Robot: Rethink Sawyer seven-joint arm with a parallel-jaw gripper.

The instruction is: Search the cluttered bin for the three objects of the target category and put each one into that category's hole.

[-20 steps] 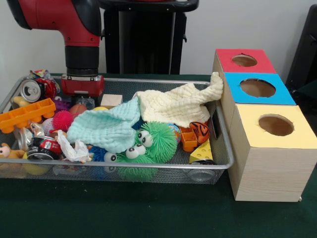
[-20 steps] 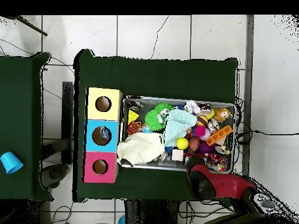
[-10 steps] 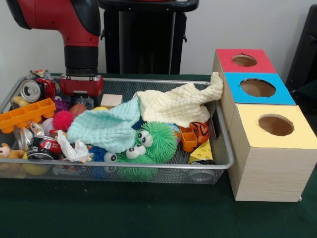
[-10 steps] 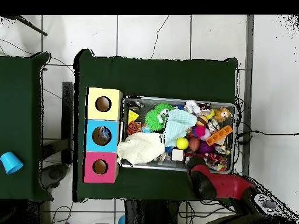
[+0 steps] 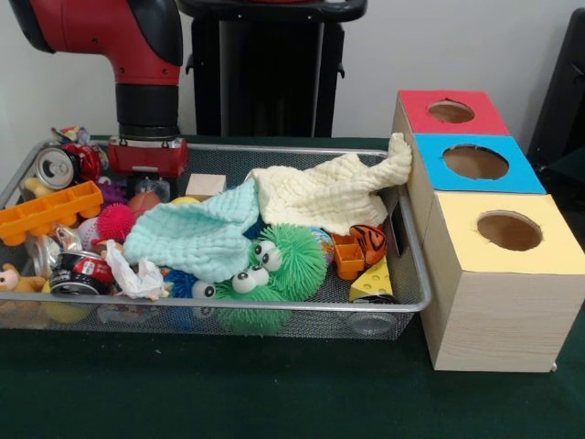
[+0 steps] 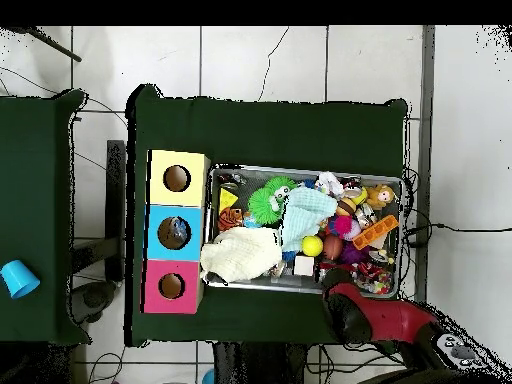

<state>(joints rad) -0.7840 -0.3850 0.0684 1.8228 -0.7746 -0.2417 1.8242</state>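
Toys crowded the bin [image 5: 402,240] under the claw [image 5: 148,183]; whether it was open, I could not tell. A descent there might snag the cloth [image 5: 196,238] beside it.

A blue cup [image 6: 14,278] stands on a second green table [image 6: 35,170], well apart from the main table [image 6: 270,125] across a strip of tiled floor [image 6: 260,60] crossed by cables [image 6: 100,105].
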